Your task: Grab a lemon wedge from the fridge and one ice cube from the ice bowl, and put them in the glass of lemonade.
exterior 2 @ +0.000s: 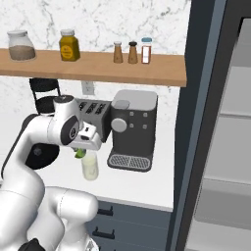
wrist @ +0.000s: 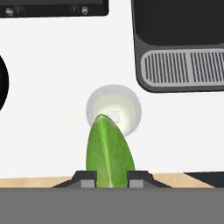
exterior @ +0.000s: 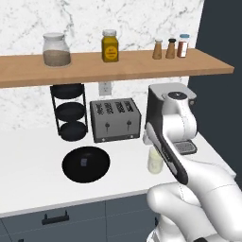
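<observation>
Lemon wedge (wrist: 109,153), green and pointed, pinched above pale lemonade glass (wrist: 113,108).

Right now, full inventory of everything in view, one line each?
Green lemon wedge: 1, held between the fingertips above the glass.
Clear glass of pale lemonade: 1, counter, left of the coffee machine.
Matte-black ice bowl: 1, counter, before the toaster.
Pale ice cubes: 2, one in the bowl, one in the glass.
Grey four-slot toaster: 1, by the wall.
Dark grey coffee machine: 1, counter's right end.
Black three-tier rack: 1, left of the toaster.
Wooden shelf: 1, holds two jars and three shakers.
Dark grey fridge: 1, open, far right.
Gripper: 1, shut on the wedge.
</observation>
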Tool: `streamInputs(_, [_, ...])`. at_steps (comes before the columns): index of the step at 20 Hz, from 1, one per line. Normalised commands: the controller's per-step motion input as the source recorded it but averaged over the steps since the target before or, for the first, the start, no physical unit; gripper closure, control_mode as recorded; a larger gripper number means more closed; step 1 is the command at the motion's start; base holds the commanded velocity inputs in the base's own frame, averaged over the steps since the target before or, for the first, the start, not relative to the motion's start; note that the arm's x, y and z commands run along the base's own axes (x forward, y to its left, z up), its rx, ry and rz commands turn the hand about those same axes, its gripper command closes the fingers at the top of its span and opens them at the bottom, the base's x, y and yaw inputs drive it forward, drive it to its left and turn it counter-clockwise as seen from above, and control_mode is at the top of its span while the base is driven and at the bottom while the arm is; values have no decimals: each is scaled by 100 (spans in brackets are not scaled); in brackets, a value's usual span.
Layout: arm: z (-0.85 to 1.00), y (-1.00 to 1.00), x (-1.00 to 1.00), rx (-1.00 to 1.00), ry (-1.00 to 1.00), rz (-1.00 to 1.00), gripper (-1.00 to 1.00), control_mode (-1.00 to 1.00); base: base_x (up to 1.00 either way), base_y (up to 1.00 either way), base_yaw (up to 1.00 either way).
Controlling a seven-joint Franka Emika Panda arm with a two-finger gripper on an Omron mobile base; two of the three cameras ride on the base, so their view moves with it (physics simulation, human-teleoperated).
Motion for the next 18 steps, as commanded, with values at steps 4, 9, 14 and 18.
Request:
streamInputs(4, [-7,0,0,0,0,0,100,-100,0,0,0])
streamInputs(9, [0,0,14,0,-1,0,100,-100,0,0,0])
streamInputs(14, [0,0,37,0,0,0,100,-100,0,0,0])
streamInputs(18, [-2,0,29,0,0,0,100,-100,0,0,0])
